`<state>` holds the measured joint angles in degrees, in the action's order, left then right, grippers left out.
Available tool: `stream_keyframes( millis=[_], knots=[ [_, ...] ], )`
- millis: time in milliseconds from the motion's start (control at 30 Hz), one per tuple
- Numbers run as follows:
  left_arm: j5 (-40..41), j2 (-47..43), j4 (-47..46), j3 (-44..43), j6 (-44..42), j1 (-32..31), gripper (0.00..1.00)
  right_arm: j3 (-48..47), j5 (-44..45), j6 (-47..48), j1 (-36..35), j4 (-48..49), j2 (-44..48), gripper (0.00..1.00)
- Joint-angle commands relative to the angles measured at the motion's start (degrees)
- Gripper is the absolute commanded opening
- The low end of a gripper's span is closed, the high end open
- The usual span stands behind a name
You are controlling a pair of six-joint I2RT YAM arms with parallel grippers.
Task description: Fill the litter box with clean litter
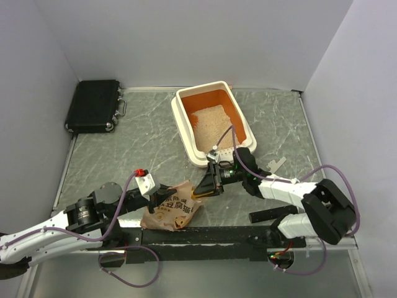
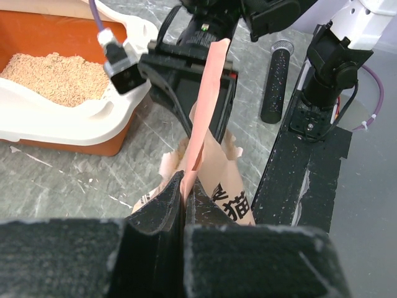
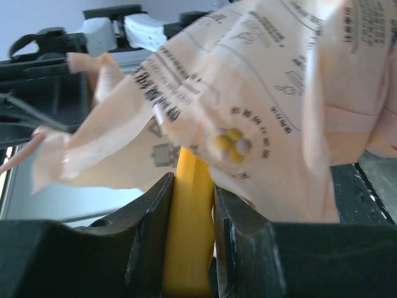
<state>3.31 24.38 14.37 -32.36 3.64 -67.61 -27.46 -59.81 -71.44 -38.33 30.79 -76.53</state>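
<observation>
Yellow scoop [image 3: 187,261], gripped by right tool [image 3: 189,186], met bag [image 1: 172,213] pinched by left tool [image 2: 185,186]; scooping clean litter [image 1: 211,124] seemed next

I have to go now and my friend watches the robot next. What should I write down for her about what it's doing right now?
Left gripper: shut on the torn top edge of the bag, holding it up.
Right gripper: shut on the handle of the yellow scoop. The scoop's head is at the bag's mouth, and whether it is loaded is hidden.
Litter box: just beyond the right gripper.
Done: a layer of clean litter lies in the box, with the orange floor bare at the far end.
Left: probably more scoops from the bag into the box.
</observation>
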Motion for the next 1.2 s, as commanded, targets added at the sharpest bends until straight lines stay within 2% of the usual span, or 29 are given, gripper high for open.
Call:
stream_keyframes(
  millis=[0,67,133,233,333,833,1167],
  knots=[
    [0.29,-0.3,-3.56,-0.78,-0.3,0.2,0.01,-1.45,-2.5,-1.6,1.49,0.99,7.79,0.0],
    [0.38,-0.39,-3.47,-0.86,-0.3,0.29,0.01,-2.33,-2.5,-1.6,2.29,-3.78,11.21,0.0],
    [0.38,-0.39,-3.39,-0.78,-0.39,0.29,0.01,-2.77,-1.8,4.88,3.34,-8.87,14.46,0.0],
    [0.38,-0.21,-3.47,-0.86,-0.39,0.29,0.01,-3.38,-1.01,7.71,4.22,-15.2,17.63,0.0],
    [0.47,-0.12,-3.38,-0.86,-0.39,0.29,0.01,-2.95,-0.83,8.51,4.84,-17.94,19.83,0.0],
    [1.96,0.49,-2.95,-0.95,-0.3,0.29,0.01,-2.6,-1.45,12.73,11.6,-30.16,30.3,0.0],
    [3.37,0.14,-2.95,-1.04,-0.47,0.2,0.01,1.01,-1.01,10.71,13.36,-30.61,35.39,0.0]
  ],
)
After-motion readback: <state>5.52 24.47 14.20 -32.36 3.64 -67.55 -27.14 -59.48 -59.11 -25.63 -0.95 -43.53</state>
